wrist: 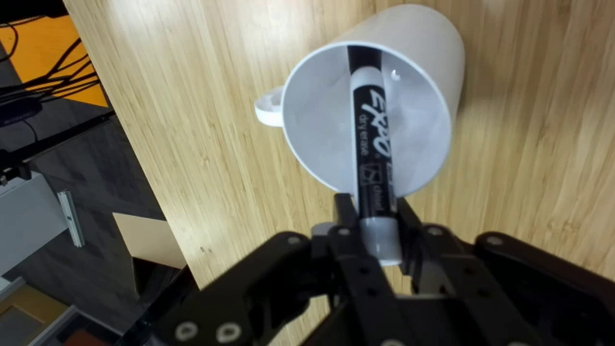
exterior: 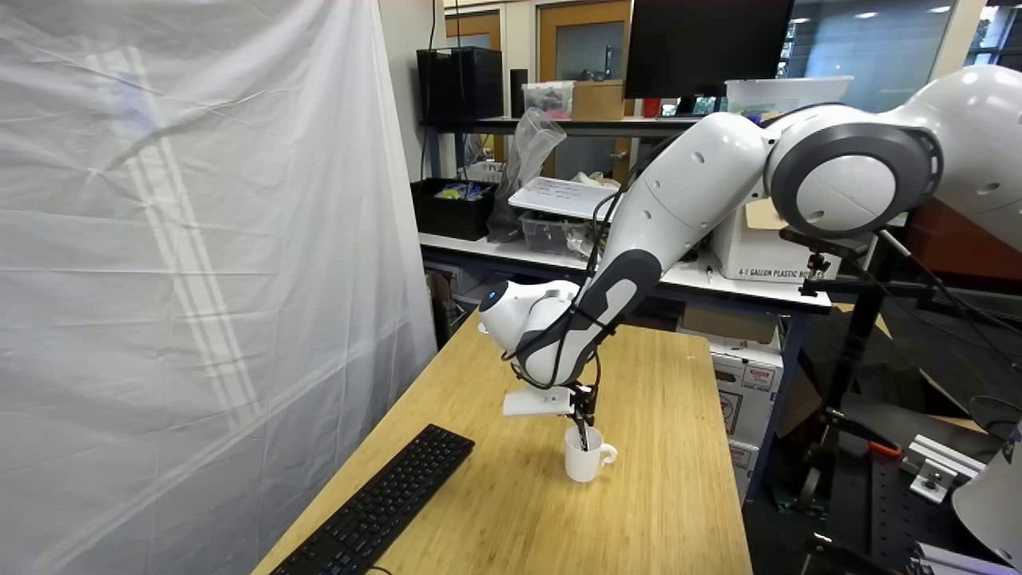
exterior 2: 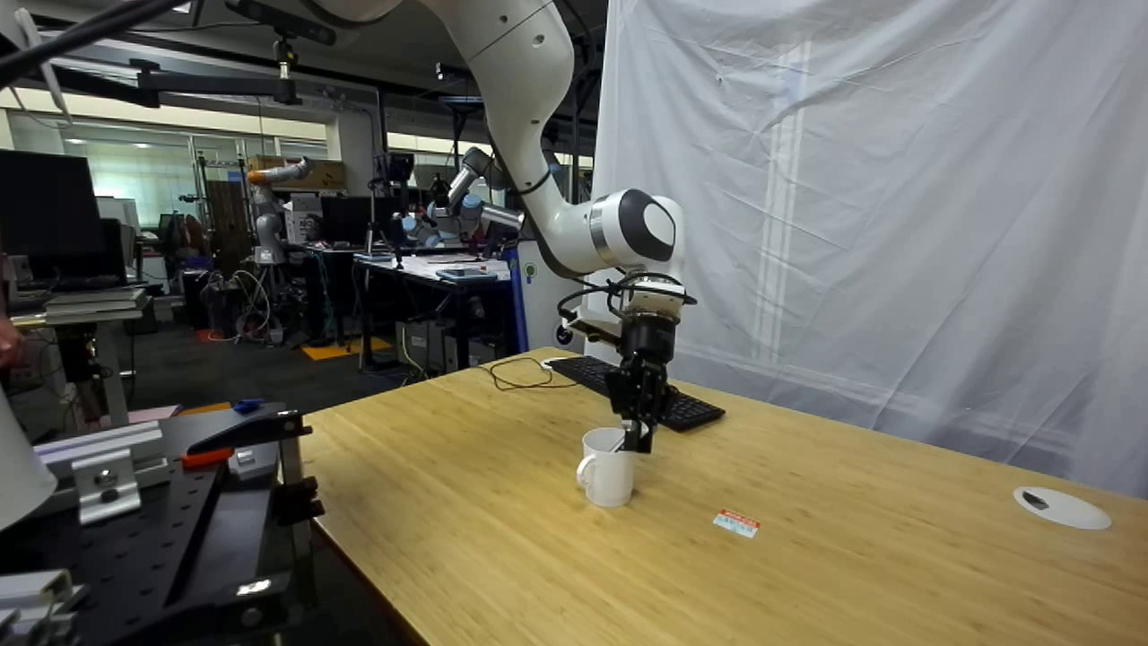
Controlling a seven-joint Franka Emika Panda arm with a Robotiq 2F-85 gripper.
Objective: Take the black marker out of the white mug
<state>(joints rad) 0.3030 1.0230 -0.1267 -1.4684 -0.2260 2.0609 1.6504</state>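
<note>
1. Nearest the camera in the wrist view, I find my claw [wrist: 375, 214], its two fingers [wrist: 345, 211] pinching the black marker [wrist: 372, 139] from both sides.
2. The marker is tilted: upper end between the fingers, lower end beneath them, inside the white mug [exterior: 580, 465].
3. The mug stands upright just below the claw; fingertip contact with its rim I cannot confirm.
4. I note a keyboard [exterior: 379, 505] apart from the claw.
</note>
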